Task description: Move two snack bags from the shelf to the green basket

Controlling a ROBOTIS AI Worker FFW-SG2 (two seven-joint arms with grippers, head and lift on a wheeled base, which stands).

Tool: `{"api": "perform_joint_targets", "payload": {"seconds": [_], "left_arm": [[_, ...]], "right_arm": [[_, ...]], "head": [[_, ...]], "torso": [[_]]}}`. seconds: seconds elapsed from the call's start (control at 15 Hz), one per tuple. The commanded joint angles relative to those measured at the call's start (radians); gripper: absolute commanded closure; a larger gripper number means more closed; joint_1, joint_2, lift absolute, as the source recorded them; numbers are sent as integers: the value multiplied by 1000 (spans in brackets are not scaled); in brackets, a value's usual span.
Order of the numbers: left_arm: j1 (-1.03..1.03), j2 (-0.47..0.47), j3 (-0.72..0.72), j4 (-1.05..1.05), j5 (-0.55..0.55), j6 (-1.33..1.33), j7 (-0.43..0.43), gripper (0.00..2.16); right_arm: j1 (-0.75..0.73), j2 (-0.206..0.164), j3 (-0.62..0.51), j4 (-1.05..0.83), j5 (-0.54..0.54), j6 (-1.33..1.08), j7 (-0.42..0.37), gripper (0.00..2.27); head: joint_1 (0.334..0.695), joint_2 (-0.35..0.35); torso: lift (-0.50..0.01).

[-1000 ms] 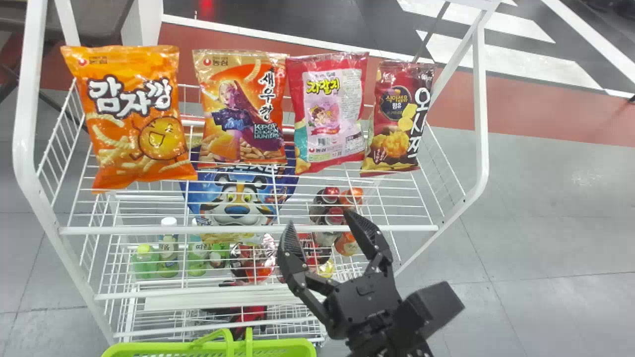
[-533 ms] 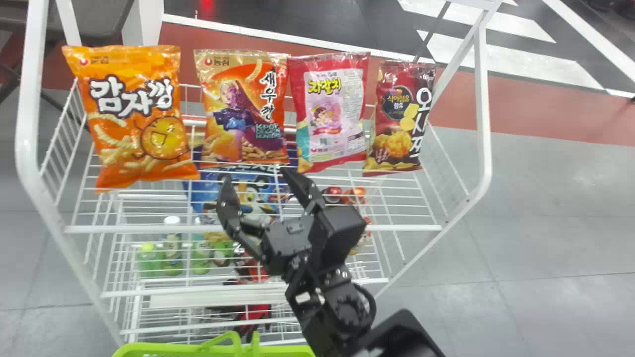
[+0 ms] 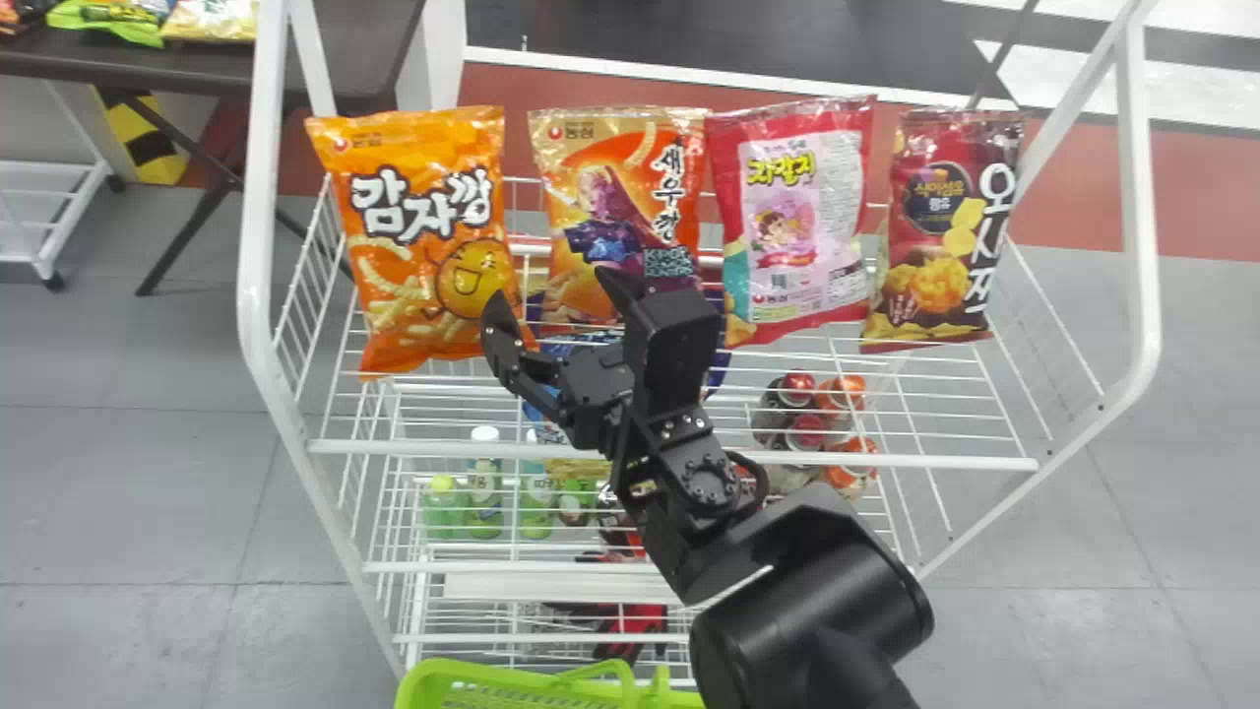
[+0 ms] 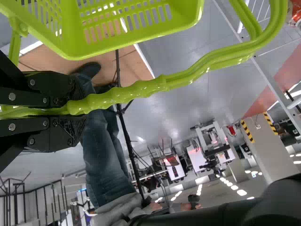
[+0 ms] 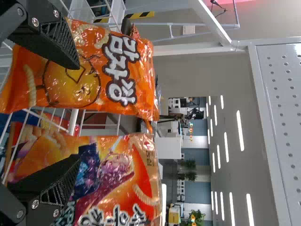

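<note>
In the head view my right gripper (image 3: 551, 310) stands open before the gap between the orange potato snack bag (image 3: 423, 236) and the shrimp snack bag (image 3: 610, 217). From the right wrist view, one finger of the gripper (image 5: 70, 113) overlaps the orange bag (image 5: 89, 70), the other overlaps the shrimp bag (image 5: 108, 179); nothing is held. A pink bag (image 3: 792, 217) and a dark red bag (image 3: 940, 236) stand farther right. The green basket (image 3: 433, 679) is at the bottom edge; in the left wrist view my left gripper (image 4: 70, 110) is shut on the handle of the basket (image 4: 131, 37).
The white wire rack's front rail (image 3: 886, 460) runs below the bags. Lower shelves hold bottles (image 3: 484, 487), cans (image 3: 807, 433) and a blue tiger bag (image 3: 581, 345). A dark table (image 3: 177, 59) stands behind on the left.
The right gripper has moved left toward the two left bags, staying open. The head view has swung left, so the rack and basket appear farther right.
</note>
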State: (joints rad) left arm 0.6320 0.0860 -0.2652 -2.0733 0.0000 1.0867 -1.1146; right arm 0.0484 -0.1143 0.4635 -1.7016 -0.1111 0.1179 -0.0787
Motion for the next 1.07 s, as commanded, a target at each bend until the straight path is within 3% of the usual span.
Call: {"api": "perform_joint_targets", "payload": {"seconds": [0.0,0.4,0.73,0.8,0.87,0.93,1.0], "left_arm": [[0,1,0,-1,0,-1,-1,2061],[3,6,12,-8,15,-4,-5,2061],[2,8,20,-5,25,-23,-10,2061],[-3,8,20,-1,28,-26,-10,2061],[-5,8,20,1,29,-29,-10,2061],[-8,5,20,2,29,-32,-10,2061],[-9,5,20,4,29,-32,-8,2061]], "right_arm": [[-65,41,30,65,-6,23,7,140],[-208,115,84,201,8,66,5,140],[-295,115,81,330,7,66,5,147],[-318,115,73,361,2,75,27,218],[-335,115,47,384,-7,105,119,394],[-352,115,-2,407,-4,148,194,697],[-366,115,-19,410,-4,210,238,1190]], "head": [[695,-115],[695,19],[695,42],[695,38],[695,32],[695,30],[695,34]], "torso": [[-17],[-17],[-17],[-17],[-17],[-17],[-17]]}}
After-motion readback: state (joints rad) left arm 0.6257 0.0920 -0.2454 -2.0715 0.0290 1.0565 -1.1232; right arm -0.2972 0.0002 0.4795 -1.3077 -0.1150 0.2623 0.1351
